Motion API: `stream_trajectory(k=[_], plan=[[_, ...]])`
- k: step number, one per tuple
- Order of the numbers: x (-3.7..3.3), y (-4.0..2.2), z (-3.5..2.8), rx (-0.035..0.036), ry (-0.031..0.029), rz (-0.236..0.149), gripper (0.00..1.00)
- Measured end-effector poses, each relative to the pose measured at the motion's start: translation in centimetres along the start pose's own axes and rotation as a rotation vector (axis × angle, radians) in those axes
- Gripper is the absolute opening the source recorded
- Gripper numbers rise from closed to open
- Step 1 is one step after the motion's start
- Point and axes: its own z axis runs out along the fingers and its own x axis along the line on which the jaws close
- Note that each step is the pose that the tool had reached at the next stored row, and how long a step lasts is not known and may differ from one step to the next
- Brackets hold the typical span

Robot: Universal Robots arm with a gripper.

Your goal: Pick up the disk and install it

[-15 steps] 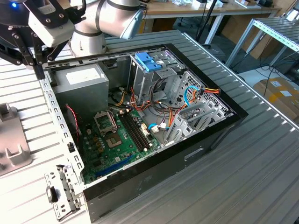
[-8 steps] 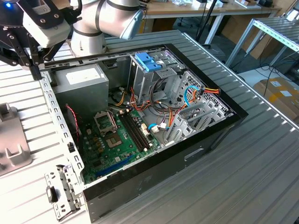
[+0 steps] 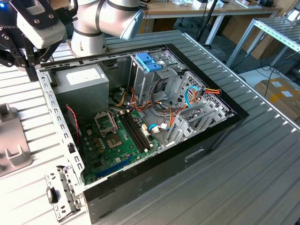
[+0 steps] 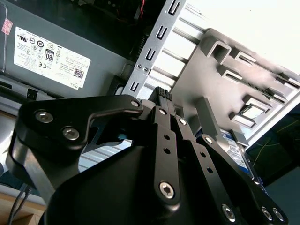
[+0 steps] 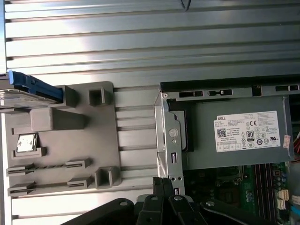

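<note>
The disk (image 5: 29, 90), silver-grey with a bright blue carrier edge, rests at one end of a grey fixture plate (image 5: 70, 140) on the ribbed table. In the second wrist view the disk (image 4: 238, 149) shows past the black linkage, lying on the same fixture plate (image 4: 234, 65). My gripper (image 5: 164, 183) hangs over the corner of the open computer case, beside the power supply (image 5: 234, 136), well apart from the disk. Its fingers (image 4: 161, 93) stand together, shut, with nothing between them. In the exterior view the gripper (image 3: 31, 70) is at the far left, above the case's back corner.
The open computer case (image 3: 220, 126) lies on the ribbed table with a motherboard (image 3: 117, 140), cables and a drive cage topped by a short blue latch piece (image 3: 147, 61). Part of the grey fixture plate (image 3: 9, 145) shows at the exterior view's left.
</note>
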Motion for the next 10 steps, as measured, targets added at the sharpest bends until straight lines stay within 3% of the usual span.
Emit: stream_trajectory(k=[10], plan=[[1.00, -0.08, -0.03, 0.0000, 0.0001, 0.000, 0.11]])
